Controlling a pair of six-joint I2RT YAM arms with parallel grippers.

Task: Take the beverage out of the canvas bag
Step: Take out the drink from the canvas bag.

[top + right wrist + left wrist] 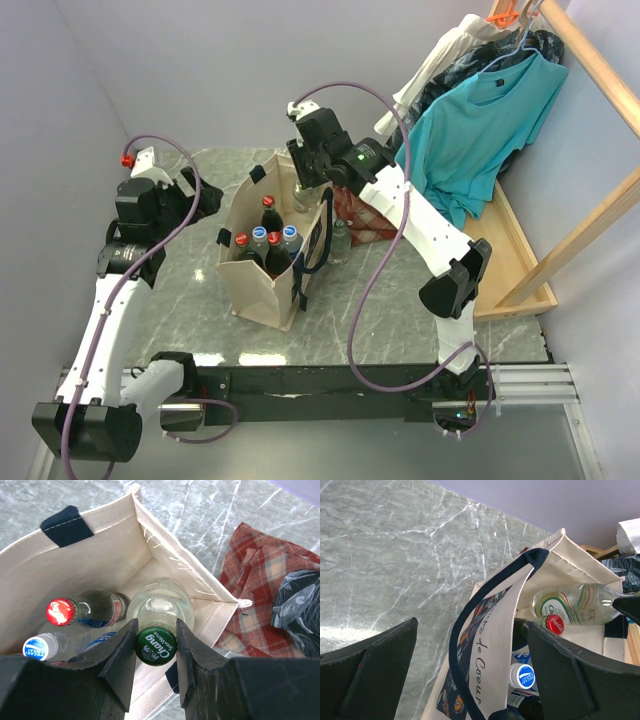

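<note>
The beige canvas bag [262, 285] with navy handles stands mid-table and holds several bottles. My right gripper [155, 647] is shut on the green "Chang" cap of a clear glass soda bottle [160, 602], which stands upright in the bag's far corner. In the top view this gripper [303, 187] is over the bag's far end. A red-capped cola bottle [61, 612] and a blue-capped bottle [37, 646] stand beside it. My left gripper [470, 675] is open at the bag's left side [207, 200]. The bag's printed wall [495, 645] and navy handle [465, 625] show between its fingers.
A red plaid cloth [260, 580] lies on the marble table [400, 310] right of the bag, with a dark patterned shirt hanging by it. A clear bottle [341, 240] stands outside the bag. A teal shirt [480, 130] hangs far right above a wooden frame [520, 270].
</note>
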